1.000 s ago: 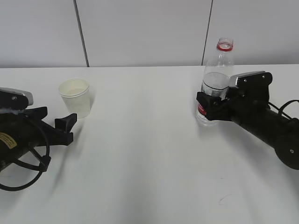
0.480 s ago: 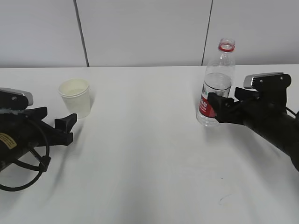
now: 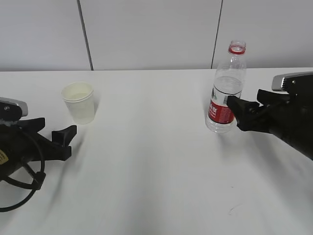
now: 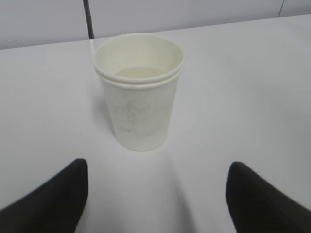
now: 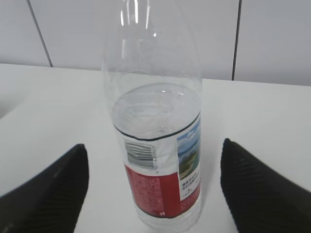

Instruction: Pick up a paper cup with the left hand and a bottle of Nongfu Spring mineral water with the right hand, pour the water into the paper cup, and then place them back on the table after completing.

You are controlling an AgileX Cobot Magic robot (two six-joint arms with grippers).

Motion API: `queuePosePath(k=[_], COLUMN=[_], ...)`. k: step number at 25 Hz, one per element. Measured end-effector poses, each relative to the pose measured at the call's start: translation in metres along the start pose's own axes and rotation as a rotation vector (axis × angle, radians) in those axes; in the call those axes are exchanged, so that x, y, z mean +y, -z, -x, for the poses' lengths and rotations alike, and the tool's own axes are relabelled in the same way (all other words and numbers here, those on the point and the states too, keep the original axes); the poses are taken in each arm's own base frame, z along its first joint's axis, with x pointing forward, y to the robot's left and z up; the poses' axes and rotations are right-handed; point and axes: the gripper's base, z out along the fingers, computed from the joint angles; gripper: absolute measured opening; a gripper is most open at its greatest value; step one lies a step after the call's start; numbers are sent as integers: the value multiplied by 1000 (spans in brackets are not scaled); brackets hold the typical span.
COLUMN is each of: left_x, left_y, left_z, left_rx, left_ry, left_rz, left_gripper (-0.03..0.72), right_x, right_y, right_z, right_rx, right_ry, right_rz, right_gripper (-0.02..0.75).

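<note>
Both end effectors open, nothing held. Left end effector (image 4: 155, 194): fingers spread, paper cup (image 4: 139, 90) dead ahead beyond the tips, upright on the worktop (image 3: 156, 161), not touching. Pale fill inside could be the water; can't confirm. Right end effector (image 5: 153, 189): fingers spread, bottle (image 5: 155, 141) ahead between them, clear of both, upright, uncapped, partly full. Read: both items are down on the worktop and released, so the task looks done or at its last step.
</note>
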Motion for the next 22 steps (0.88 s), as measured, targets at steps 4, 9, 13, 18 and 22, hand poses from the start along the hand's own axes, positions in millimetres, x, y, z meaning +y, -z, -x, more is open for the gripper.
queuePosePath(k=[4,9,13,18,22], left_x=[-1,0,0,2,3], left_y=[8,16,24,38,49], left_z=[11,30,38,46,53], left_rx=[-37,-79,-22,79,197], left_ry=[-4,15,27,66,101], left_rz=[5,19,29,72,102], left_gripper=[538,538,538,533,525], right_x=[0,1,2,4,3], right_y=[8,23,38,56,74], right_z=[11,31,45,56,61], right_rx=[61,96,139,218,299], right_ry=[14,10,-5,-48,-96], right_rz=[-15,-35,-54,-76,-129], right_gripper=[620,607,594,589,589])
